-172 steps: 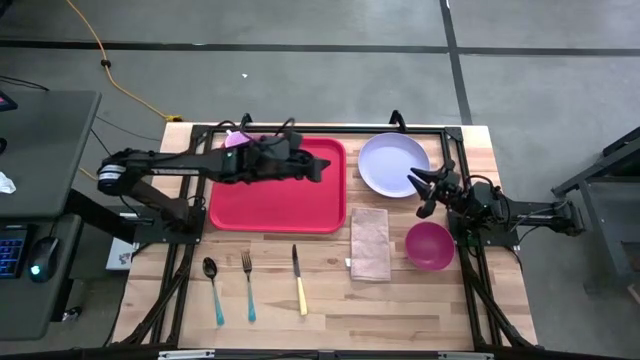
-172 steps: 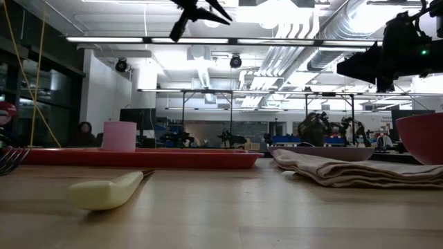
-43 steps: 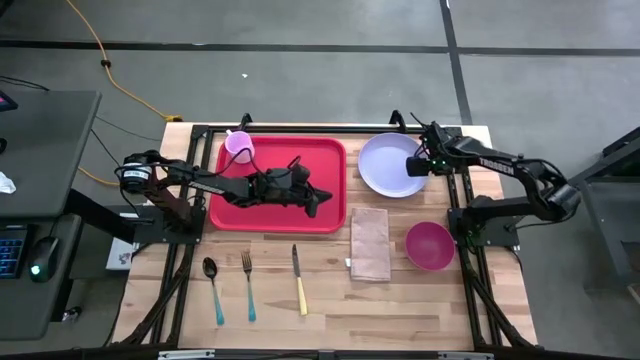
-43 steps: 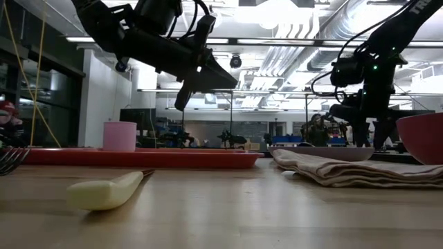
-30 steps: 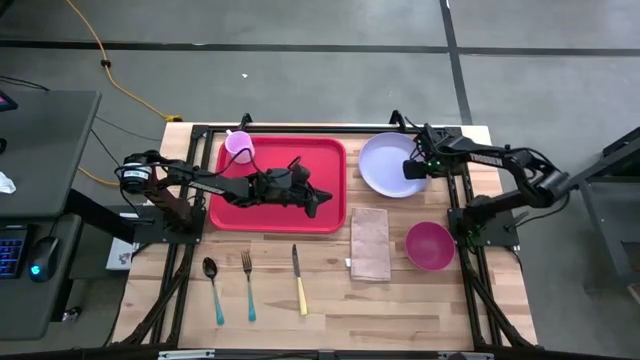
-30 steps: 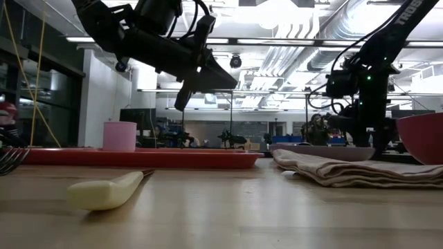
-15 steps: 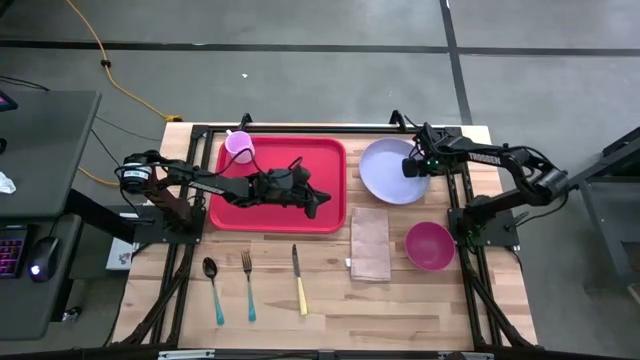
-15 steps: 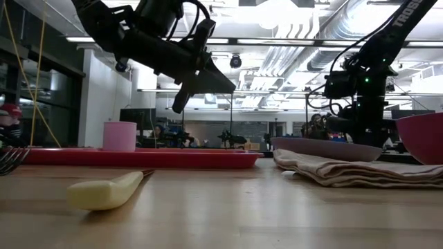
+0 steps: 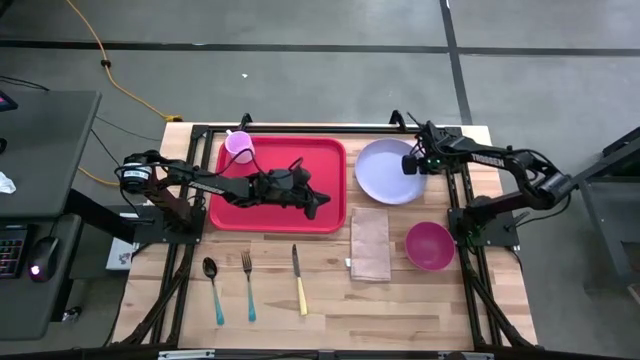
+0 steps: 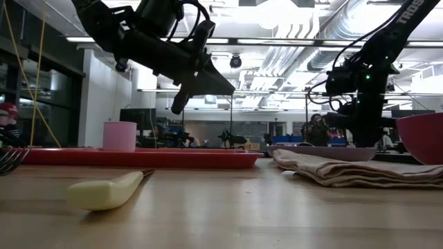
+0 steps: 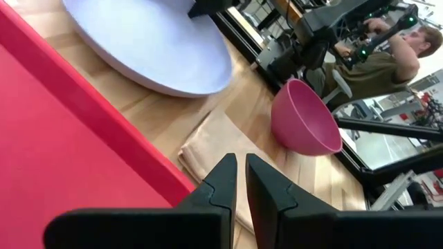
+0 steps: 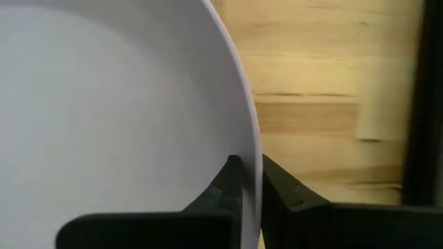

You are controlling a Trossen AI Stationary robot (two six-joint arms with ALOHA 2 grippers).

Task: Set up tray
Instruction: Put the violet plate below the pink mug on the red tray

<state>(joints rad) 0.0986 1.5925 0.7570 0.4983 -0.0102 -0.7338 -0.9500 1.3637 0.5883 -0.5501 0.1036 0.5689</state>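
Fingers of the right gripper [image 9: 411,166] pinched the rim of the round lavender plate [image 9: 386,170] at upper right of the high view. The large flat red plastic tray [image 9: 260,200] lay at upper centre, just left of the plate. The left gripper [image 9: 318,205] hovered over its lower right corner, fingers nearly closed, holding nothing.

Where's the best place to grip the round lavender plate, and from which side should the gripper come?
Grip the thin raised rim of the round lavender plate on its right edge, coming from the right arm's side, one finger inside the rim and one outside. The plate is flat and wide, so only the rim fits between fingers. The right gripper is already shut on it there.
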